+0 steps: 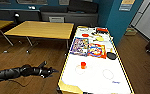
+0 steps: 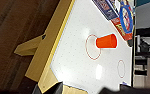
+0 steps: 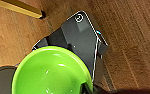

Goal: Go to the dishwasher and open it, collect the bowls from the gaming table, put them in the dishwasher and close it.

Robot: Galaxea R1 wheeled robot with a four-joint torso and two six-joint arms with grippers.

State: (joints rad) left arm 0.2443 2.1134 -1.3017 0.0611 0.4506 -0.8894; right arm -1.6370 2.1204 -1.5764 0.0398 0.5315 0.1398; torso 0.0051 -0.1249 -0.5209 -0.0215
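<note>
The gaming table [image 1: 96,75] stretches away just right of centre, white-topped with a yellowish edge and colourful game sheets [image 1: 89,48]. A black bowl [image 1: 111,55] sits at its right edge and a red bowl [image 1: 85,35] near its far end. A lime green bowl [image 3: 48,72] looms large in the right wrist view above the wooden floor, with my right gripper [image 3: 88,88] shut on its rim. My left gripper [image 1: 49,70] hangs open over the floor just left of the table's near corner [image 2: 48,75]. The dishwasher is out of view.
A small orange cup [image 1: 83,65] stands on the near half of the gaming table, seen on its side in the left wrist view [image 2: 106,41]. Plain yellow wooden tables [image 1: 41,29] stand to the left, dark sofas [image 1: 68,15] behind. A teal wall [image 1: 121,20] rises at the right.
</note>
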